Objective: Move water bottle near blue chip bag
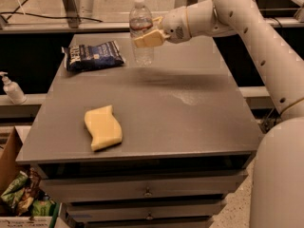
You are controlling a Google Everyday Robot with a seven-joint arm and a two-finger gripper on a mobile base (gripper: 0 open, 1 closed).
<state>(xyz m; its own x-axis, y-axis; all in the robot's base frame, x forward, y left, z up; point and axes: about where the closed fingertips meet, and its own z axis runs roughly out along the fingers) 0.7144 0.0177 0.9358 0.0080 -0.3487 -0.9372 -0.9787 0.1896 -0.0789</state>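
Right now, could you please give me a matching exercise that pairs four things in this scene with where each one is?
Things:
1. water bottle
2. blue chip bag
3. yellow sponge
4. pump bottle

Places:
A. front left part of the table
B. off the table, on the ledge to its left
C. held upright in the gripper, over the table's far side
D. flat at the table's far left corner

Pairs: 1-C, 2-D, 3-A, 4-B
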